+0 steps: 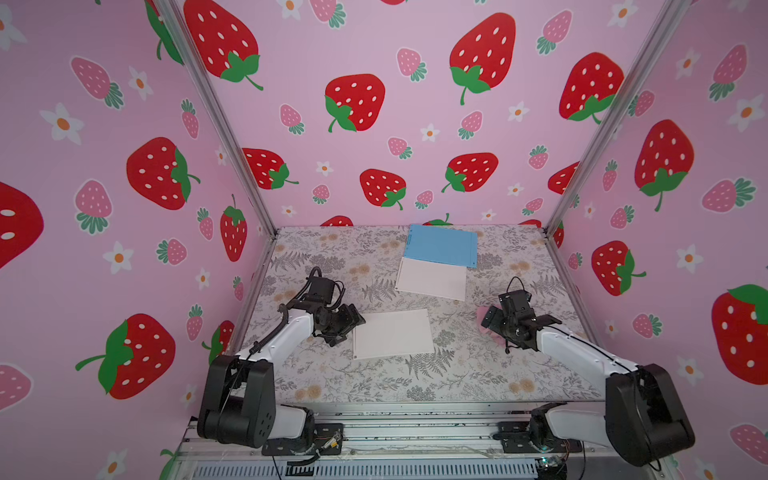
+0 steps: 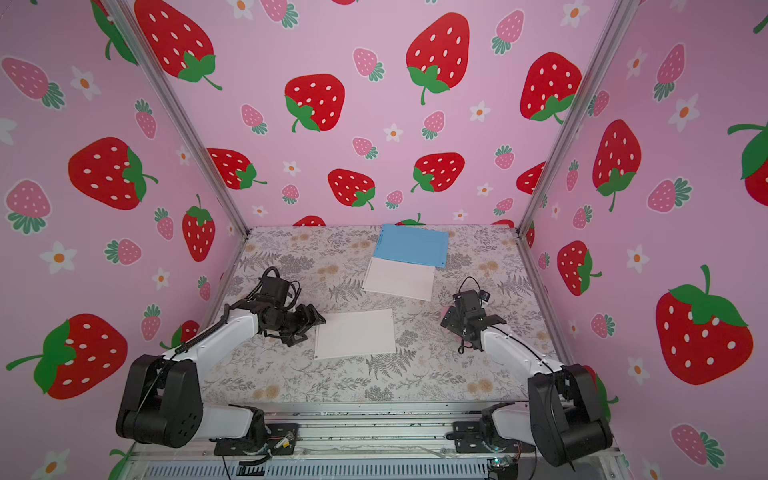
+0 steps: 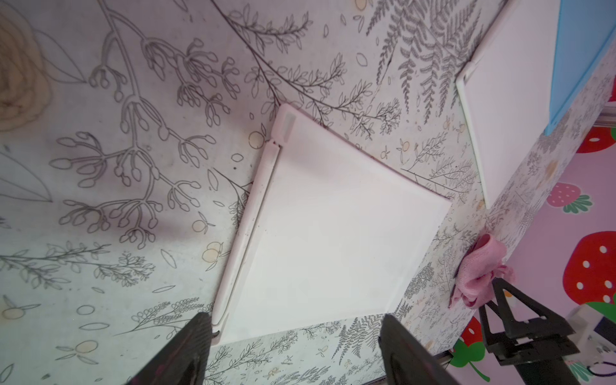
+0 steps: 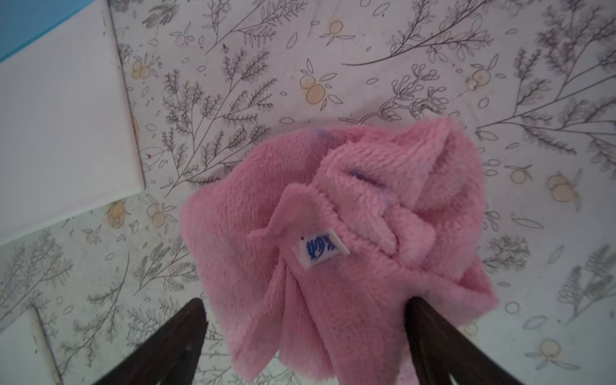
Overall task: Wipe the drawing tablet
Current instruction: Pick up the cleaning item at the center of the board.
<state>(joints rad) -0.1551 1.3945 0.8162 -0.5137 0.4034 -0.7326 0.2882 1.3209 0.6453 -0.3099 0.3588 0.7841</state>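
Observation:
A white drawing tablet lies flat near the middle of the floral table, with a white stylus clipped along one edge. My left gripper sits open at the tablet's left edge with nothing between its fingers. A crumpled pink cloth lies on the table to the right. My right gripper is over it with the jaws wide apart. The cloth lies loose between them, clear of one finger.
A second white tablet lies behind the first. A blue one overlaps its far edge near the back wall. Pink strawberry walls enclose the table on three sides.

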